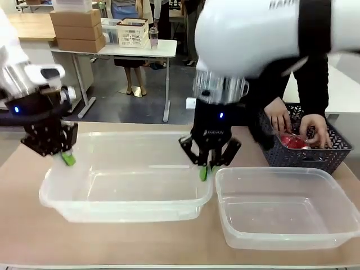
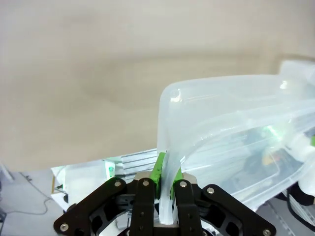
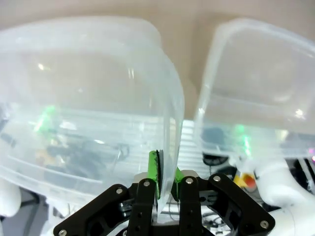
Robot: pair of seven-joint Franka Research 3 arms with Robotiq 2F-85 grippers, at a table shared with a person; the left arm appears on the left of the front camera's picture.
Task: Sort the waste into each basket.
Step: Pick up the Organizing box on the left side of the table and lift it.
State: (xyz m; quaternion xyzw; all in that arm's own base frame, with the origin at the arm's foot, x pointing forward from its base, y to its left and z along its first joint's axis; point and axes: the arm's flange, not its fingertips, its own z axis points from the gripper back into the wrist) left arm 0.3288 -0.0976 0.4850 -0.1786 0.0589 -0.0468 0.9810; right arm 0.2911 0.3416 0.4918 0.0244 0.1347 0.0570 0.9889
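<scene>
Thin clear plastic, so the left tub (image 1: 121,211) looks light but flexy; left gripper (image 1: 67,158) and right gripper (image 1: 205,170) each pinch its rim at opposite ends.

Both arms white, smooth rounded shells. On right arm (image 1: 247,34): grey lettering (image 1: 281,4) near top, ribbed silver collar (image 1: 220,88), small blue light (image 1: 221,115) beneath. On left arm (image 1: 22,79): same silver collar, blue light. Both left gripper (image 1: 67,158) and right gripper (image 1: 205,172): black linkage fingers, silver screw heads (image 2: 114,183), bright green pads (image 2: 158,169). Person wears black long sleeves (image 1: 313,79).
</scene>
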